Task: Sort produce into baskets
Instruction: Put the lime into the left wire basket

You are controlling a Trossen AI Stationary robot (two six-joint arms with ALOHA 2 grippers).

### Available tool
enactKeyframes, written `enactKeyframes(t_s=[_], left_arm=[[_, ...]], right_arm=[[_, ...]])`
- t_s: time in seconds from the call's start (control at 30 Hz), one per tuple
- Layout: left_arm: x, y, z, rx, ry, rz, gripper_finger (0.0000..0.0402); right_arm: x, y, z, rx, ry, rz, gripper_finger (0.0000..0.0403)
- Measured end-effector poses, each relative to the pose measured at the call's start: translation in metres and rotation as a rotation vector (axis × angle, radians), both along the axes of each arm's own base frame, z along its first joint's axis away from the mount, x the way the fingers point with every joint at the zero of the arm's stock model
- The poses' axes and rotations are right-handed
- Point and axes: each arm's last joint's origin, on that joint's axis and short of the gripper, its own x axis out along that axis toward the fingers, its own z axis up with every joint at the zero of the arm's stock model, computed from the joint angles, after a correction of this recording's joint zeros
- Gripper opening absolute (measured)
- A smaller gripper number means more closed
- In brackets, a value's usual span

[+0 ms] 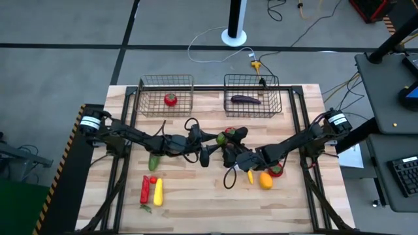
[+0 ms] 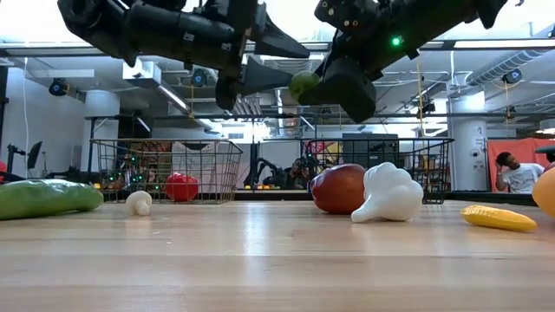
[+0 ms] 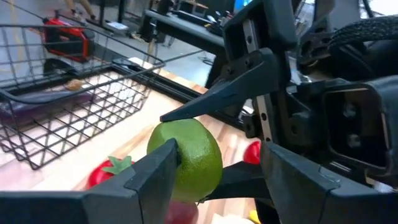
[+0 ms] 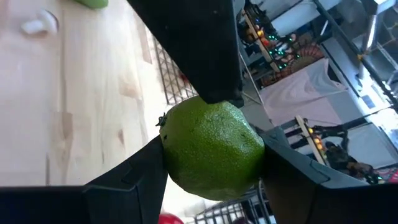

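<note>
A green lime (image 1: 222, 138) is in mid-air over the table's middle, between my two grippers. My right gripper (image 4: 214, 155) comes from the right and is shut on it. My left gripper (image 3: 217, 171) comes from the left and is open around the lime (image 3: 189, 155). The left basket (image 1: 166, 83) holds a red tomato (image 1: 170, 99). The right basket (image 1: 253, 81) holds a purple eggplant (image 1: 245, 99). More produce lies on the table. My right gripper pinches the lime's two opposite sides (image 4: 177, 155) between its two fingers, coming about level from the table's right. The lime is lifted clear, high above the table (image 2: 303, 83). My left gripper has one finger (image 3: 158, 171) against the lime's side (image 3: 183, 163); whether it touches, I cannot tell. The other finger (image 3: 298, 180) stands well apart.
Below the grippers lie a dark-red apple (image 2: 338, 188) and a white garlic bulb. Right of them are a yellow corn (image 1: 250, 176), an orange (image 1: 266, 180) and a red piece (image 1: 275, 171). On the left lie a cucumber (image 1: 154, 160), a red pepper (image 1: 144, 190), a yellow piece (image 1: 158, 190) and a mushroom (image 2: 139, 203).
</note>
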Motion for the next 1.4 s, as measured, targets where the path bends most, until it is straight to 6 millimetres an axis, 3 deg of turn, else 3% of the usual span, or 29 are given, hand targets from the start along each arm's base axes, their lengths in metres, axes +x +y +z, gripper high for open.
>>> enactKeyframes(t_s=[0.37,0.73,1.4], left_arm=[[-0.002,0.002,0.004,0.018,0.025,0.030,0.0219],[-0.004,0.003,0.008,0.063,0.036,-0.008,0.0267],[0.008,0.007,0.005,0.108,0.020,-0.008,0.0258]], right_arm=[[-0.003,-0.001,-0.001,-0.020,-0.014,-0.077,0.0206],[-0.002,0.000,0.002,-0.018,-0.003,-0.030,0.0204],[0.004,0.003,0.011,0.023,-0.065,0.074,0.0215]])
